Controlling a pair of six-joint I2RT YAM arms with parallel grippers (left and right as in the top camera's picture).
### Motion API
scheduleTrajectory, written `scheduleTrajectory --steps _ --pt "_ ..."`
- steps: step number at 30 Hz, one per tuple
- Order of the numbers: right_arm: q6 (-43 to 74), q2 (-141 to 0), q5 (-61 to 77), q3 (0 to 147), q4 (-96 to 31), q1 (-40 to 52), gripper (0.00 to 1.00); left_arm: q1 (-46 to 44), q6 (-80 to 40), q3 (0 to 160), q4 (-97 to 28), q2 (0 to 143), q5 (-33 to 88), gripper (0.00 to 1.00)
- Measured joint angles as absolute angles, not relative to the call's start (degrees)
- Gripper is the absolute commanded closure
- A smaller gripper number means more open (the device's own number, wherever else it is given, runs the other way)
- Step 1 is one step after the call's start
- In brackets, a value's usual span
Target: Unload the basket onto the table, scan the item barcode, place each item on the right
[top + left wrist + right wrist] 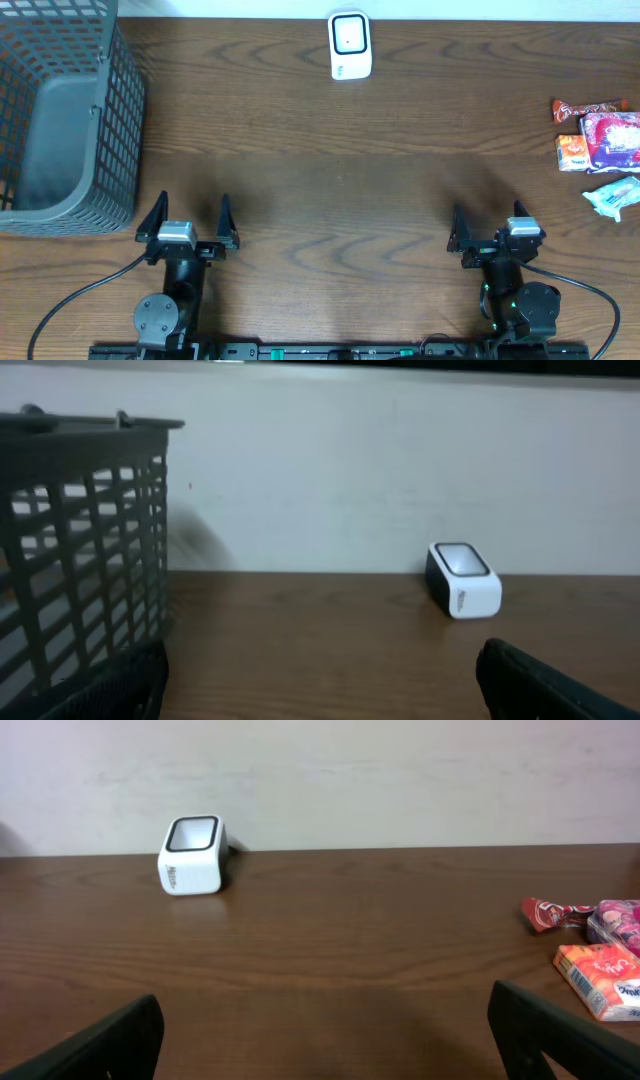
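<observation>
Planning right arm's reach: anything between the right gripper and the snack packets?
Bare tabletop only between right gripper and snack packets; overhead view shows it.

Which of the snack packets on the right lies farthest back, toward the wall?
The red-brown wrapper; the purple packet, orange packet and pale blue packet all lie nearer the robot.

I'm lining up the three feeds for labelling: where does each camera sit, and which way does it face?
Overhead: above the table, looking straight down on basket, scanner, snack packets; both arms show at the near edge, jaws open.
Left wrist: low on the left arm, facing the far wall past basket and scanner; its own dark fingertips fill the bottom corners.
Right wrist: low on the right arm, facing the same wall, scanner left, snack packets right; its fingertips show likewise.
Shared: all three show the scanner.
</observation>
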State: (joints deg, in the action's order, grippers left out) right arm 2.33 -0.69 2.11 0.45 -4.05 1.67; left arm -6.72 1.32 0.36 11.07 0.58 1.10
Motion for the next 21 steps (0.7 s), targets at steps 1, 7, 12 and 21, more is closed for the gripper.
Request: scheduleTrajectory --steps 1,7,12,21 --pt "2.3 -0.7 2.1 0.4 -4.1 1.7 0.01 -6.6 1.3 0.4 10.2 0.6 1.5 0.02" --pt "2.3 -0.7 2.1 0.4 -4.1 1.7 0.01 -5.1 1.3 0.4 1.7 0.5 5.3 0.02" --pt "2.3 -0.7 2.1 0.4 -4.1 1.7 0.01 -5.0 1.3 0.6 -0.7 0.6 5.7 0.02" --pt "2.3 -0.7 2.1 0.4 -4.1 1.7 0.01 -5.0 1.5 0.7 -0.9 0.6 5.7 0.02"
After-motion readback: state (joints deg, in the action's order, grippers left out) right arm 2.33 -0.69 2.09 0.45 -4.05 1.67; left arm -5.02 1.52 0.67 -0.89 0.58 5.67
